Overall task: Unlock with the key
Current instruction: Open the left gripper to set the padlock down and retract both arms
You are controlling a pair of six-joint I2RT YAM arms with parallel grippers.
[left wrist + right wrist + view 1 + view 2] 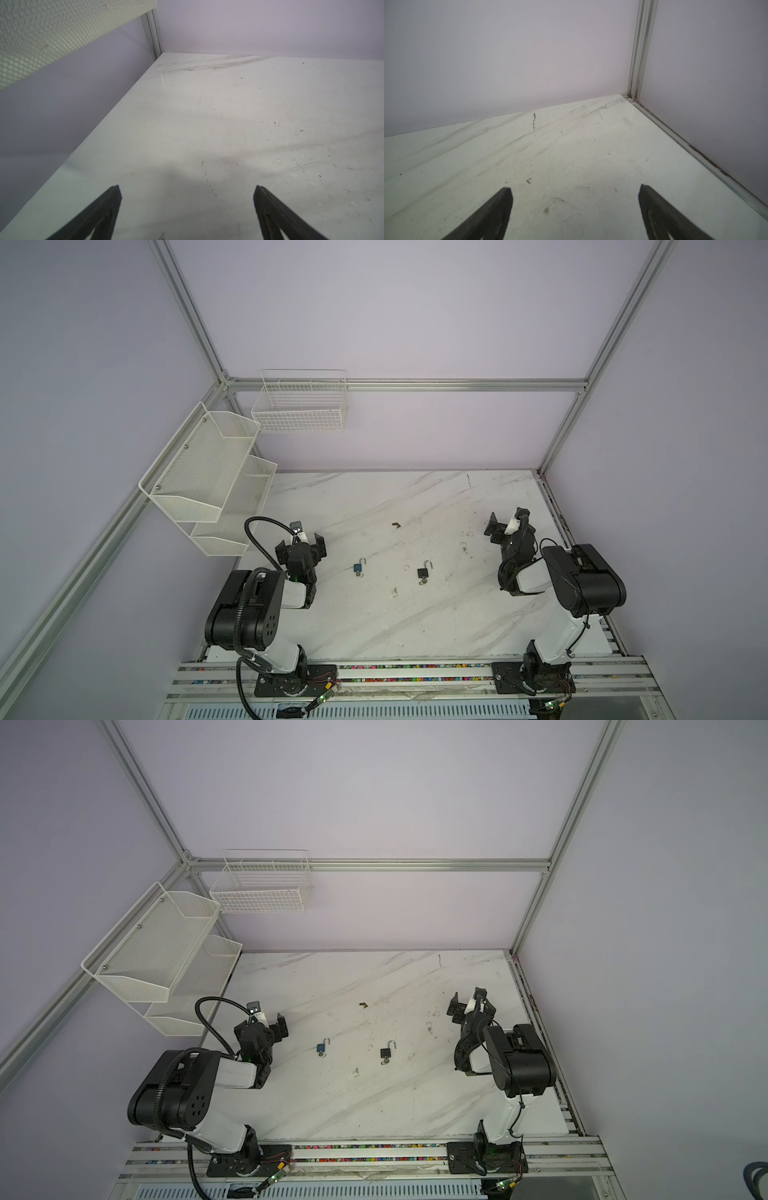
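Note:
Two small padlocks lie mid-table in both top views. The blue padlock (358,568) (321,1048) is on the left and the black padlock (422,572) (385,1053) on the right. Each has its silver shackle raised and a key (423,582) (386,1061) at its near end. My left gripper (299,542) (262,1023) (188,191) is open and empty, left of the blue padlock. My right gripper (507,519) (468,999) (575,191) is open and empty, far right of the black padlock. Neither wrist view shows a padlock.
A white mesh shelf (199,472) hangs on the left wall close to my left arm. A wire basket (299,406) hangs on the back wall. A small dark scrap (396,524) lies beyond the padlocks. Aluminium frame posts (640,52) stand at the table's far corners.

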